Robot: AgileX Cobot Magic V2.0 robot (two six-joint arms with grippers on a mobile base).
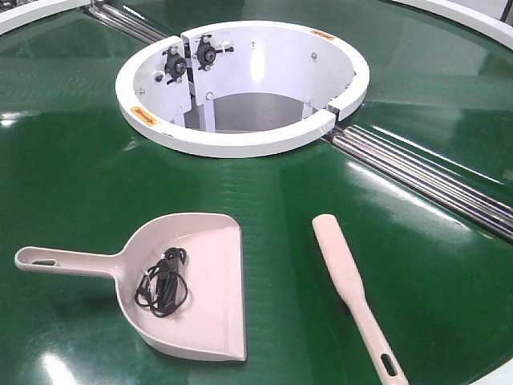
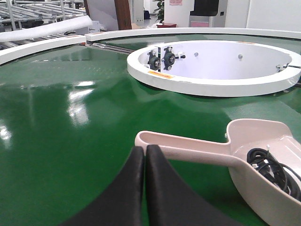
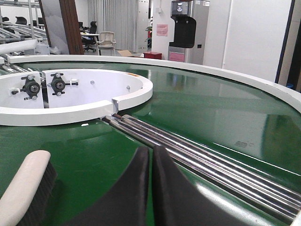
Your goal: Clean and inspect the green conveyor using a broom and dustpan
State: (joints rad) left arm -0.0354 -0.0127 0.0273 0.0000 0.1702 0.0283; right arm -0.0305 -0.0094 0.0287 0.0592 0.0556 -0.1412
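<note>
While lying on green conveyor (image 1: 96, 160): one dustpan (image 1: 204, 313) holding one black cord coil (image 1: 163, 282) | one broom (image 1: 345, 277) lying apart | left gripper (image 2: 145, 151), right gripper (image 3: 151, 151) both pressing fingers together, gripping nothing.

Glossy green conveyor (image 1: 80, 160) split by steel rollers (image 1: 433, 180) running toward 2 o'clock, white ring housing (image 1: 240, 144) at 12 o'clock, dustpan (image 1: 204, 321) lay at 7 o'clock holding a black cord (image 1: 163, 285), broom (image 1: 345, 273) lay at 5 o'clock
</note>
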